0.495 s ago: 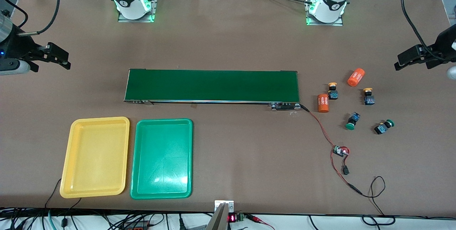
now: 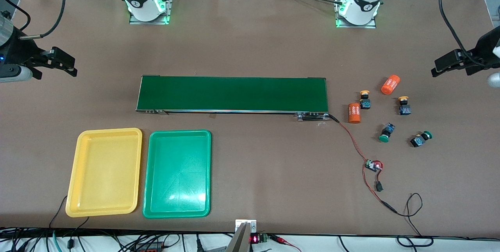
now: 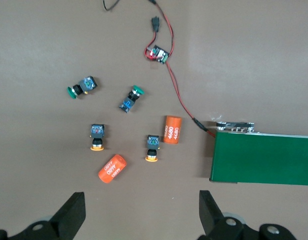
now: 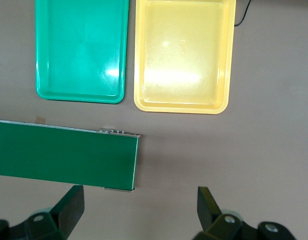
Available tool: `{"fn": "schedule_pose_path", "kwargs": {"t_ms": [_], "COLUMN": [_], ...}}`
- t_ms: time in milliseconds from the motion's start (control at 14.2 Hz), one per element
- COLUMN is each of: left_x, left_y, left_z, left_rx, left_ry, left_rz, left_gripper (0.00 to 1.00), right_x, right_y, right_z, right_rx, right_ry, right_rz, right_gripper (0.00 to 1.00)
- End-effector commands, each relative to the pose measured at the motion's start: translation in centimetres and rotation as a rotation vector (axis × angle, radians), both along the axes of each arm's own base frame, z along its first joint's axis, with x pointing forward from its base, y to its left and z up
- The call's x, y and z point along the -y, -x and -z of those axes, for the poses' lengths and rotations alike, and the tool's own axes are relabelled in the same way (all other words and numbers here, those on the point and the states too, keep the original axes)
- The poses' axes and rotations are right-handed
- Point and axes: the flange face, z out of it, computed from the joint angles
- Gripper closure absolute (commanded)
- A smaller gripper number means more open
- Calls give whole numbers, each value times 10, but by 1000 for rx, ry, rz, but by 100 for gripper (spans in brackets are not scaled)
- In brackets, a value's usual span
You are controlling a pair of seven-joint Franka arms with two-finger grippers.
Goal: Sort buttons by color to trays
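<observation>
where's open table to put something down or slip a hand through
Bare table lies between the conveyor belt and the arm bases, and between the green tray and the red wire. Both trays, yellow tray too, hold nothing. It is crowded at the left arm's end: four buttons and two orange cylinders sit close together.

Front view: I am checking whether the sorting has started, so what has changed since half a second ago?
Almost nothing. The left gripper, open in the air at the left arm's end of the table, has barely moved in the view. The right gripper hangs open as before. All four buttons lie untouched on the table, and the yellow tray and green tray hold nothing.
</observation>
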Motion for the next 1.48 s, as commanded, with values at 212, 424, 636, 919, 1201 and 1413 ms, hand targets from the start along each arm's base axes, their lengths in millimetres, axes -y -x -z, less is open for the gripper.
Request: {"fn": "schedule_pose_path", "kwargs": {"t_ms": [212,424,636,919,1201,1413], "left_x": [10,22,23,29,74,98], "left_y": [-48,-59,-70,-69,-44,-31], "left_z": [106,152,187,277,355,372], "left_rx": [-93,-130,-127,-154,-174,-181], "left_ry": [-12,-6,-3,7,28,41], "left_rz": [23,43,42,57,121,162], "left_gripper": [0,0,0,0,0,0], "right_x": [3,3,3,3,3,4], "right_y": [-2,-2,-2,-2,-3,-3], "right_z": [-3,-3,-3,-3,-2,-2], "right_rx": [8,9,11,11,9,9], "right_ry": [3,3,3,3,3,3], "right_rz": [3,3,3,3,3,5], "right_gripper": [0,0,0,0,0,0]}}
